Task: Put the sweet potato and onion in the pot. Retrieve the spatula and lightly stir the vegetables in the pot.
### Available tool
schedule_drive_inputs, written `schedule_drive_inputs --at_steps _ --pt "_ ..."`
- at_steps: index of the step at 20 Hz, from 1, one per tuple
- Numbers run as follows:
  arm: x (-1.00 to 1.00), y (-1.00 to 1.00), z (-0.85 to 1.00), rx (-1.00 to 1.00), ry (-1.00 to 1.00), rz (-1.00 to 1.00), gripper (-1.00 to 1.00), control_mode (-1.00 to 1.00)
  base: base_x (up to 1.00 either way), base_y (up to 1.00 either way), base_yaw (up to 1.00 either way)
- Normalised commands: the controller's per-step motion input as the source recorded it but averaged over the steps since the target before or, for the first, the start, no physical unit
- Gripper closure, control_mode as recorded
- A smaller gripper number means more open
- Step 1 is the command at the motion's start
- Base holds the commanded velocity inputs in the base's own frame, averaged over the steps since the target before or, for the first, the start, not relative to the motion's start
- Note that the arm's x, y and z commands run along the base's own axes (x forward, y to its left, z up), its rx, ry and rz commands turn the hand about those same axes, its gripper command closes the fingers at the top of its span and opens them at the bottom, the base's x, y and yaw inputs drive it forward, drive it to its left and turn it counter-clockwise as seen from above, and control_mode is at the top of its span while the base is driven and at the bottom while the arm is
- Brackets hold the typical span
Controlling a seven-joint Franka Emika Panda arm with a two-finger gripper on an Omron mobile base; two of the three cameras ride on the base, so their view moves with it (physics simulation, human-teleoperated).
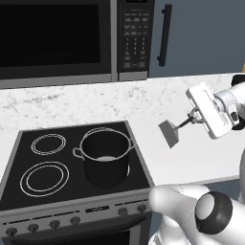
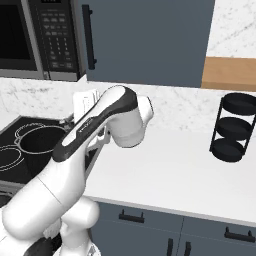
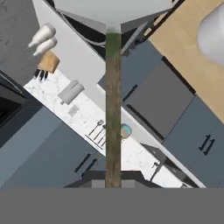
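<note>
Left base view puts the pot [image 1: 106, 158] on the stove's [image 1: 28, 191] front-right burner, well apart from the gripper [image 1: 194, 116], which sits at about two o'clock from it over the counter [image 1: 143, 103], clamped on the spatula [image 1: 173, 130]. The spatula's handle runs from the fingers toward eight o'clock, blade leading toward the pot. I judge the coming move a carry down-left until the blade hangs over the rim.

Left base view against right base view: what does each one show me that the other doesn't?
Left base view: the gripper shut on the spatula, held above the counter beside the stove, plus the stove's knobs. Right base view: a black three-tier rack on the counter, and drawer handles below. Both: the pot on the stove, the microwave, the counter.
</note>
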Motion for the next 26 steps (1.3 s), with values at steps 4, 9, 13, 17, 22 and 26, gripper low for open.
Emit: schedule_drive_inputs --at_steps 4,9,13,17,22,26 --pt "-0.03 0.67 0.05 0.31 0.04 -0.09 1.0 -1.0 0.0 0.0 0.0" --pt "-0.07 0.71 0.1 0.32 0.02 -0.12 1.0 -1.0 0.0 0.0 0.0" --pt "0.31 0.49 0.0 0.33 0.15 -0.14 1.0 -1.0 0.0 0.0 0.0" --pt "0.53 0.48 -0.12 0.26 0.25 -0.15 1.0 -1.0 0.0 0.0 0.0" --pt "0.67 0.46 -0.27 0.13 0.29 -0.17 1.0 -1.0 0.0 0.0 0.0" --pt "0.8 0.54 -0.18 0.02 0.22 -0.17 1.0 -1.0 0.0 0.0 0.0"
